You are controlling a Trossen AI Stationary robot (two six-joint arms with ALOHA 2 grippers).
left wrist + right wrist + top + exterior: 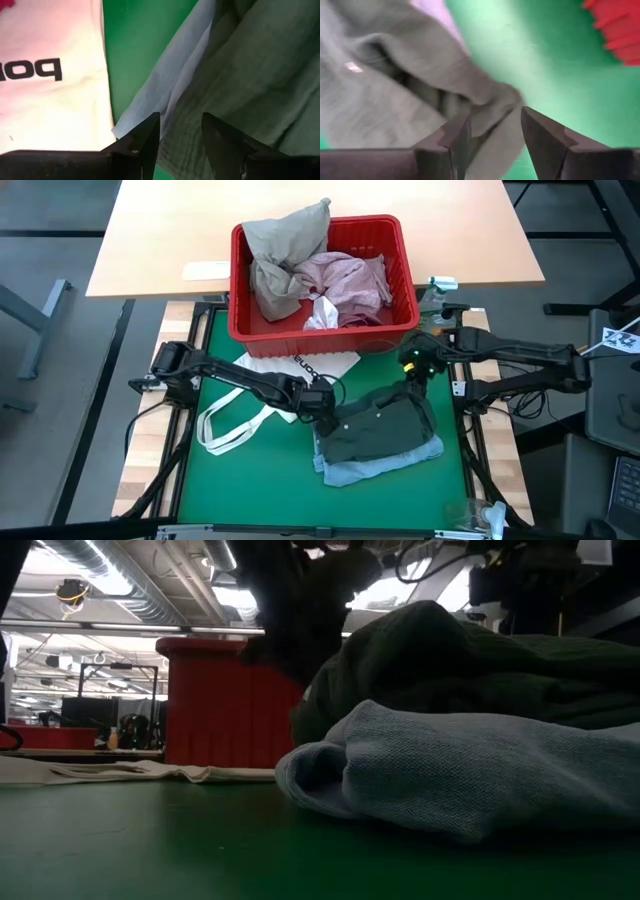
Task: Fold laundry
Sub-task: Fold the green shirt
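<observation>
My left hand (322, 412) and right hand (412, 380) stand part-open, fingers straddling opposite edges of the dark grey-green garment (380, 428); no firm hold is evident. It lies on the light blue piece (385, 465) mid-counter, apparently spread for folding. Remaining laundry sits in the red basket (400, 240) at the far edge.

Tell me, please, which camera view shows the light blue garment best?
The high view: it shows the blue garment lying flat on the green mat, mostly covered by the dark green garment. The low view shows only its near fold. The left wrist view catches one edge. The right wrist view does not clearly show it.
</observation>
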